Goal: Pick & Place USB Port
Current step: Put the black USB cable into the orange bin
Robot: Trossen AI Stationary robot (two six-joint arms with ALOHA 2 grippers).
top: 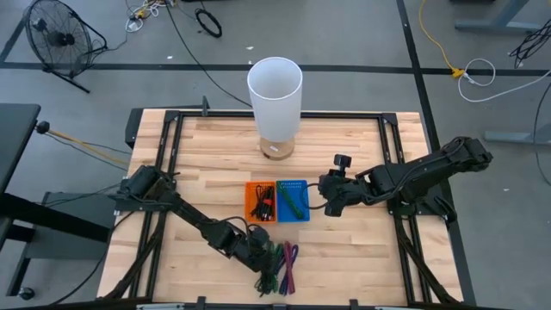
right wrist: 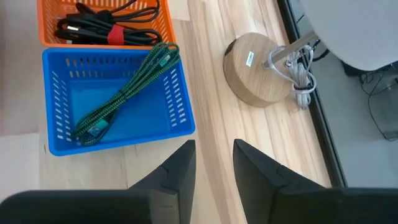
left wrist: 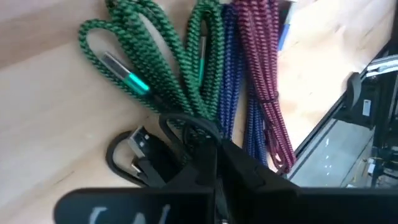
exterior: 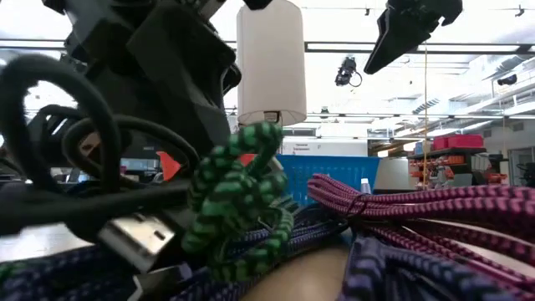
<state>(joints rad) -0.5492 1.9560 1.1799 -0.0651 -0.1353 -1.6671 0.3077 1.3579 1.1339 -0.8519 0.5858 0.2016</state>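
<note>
While the left gripper (top: 251, 244) bears down on the loose cable pile near the table's front edge, its fingers are pinched together on the black USB cable (left wrist: 140, 155), apparently at the grasp step. Beside that cable lie a green braided cable (left wrist: 155, 59), a blue cable (left wrist: 231, 74) and a purple cable (left wrist: 264, 81), closely bunched, so the lift likely calls for a straight rise to avoid dragging neighbours. Farther back stand the orange basket (top: 261, 200), already holding black cables, and the blue basket (top: 293, 200), holding a green one; the orange basket seems the likely destination. Right of these, the right gripper (top: 331, 196) hovers beside the blue basket, fingers partly apart and empty. Behind stands a white lamp (top: 275, 103).
</note>
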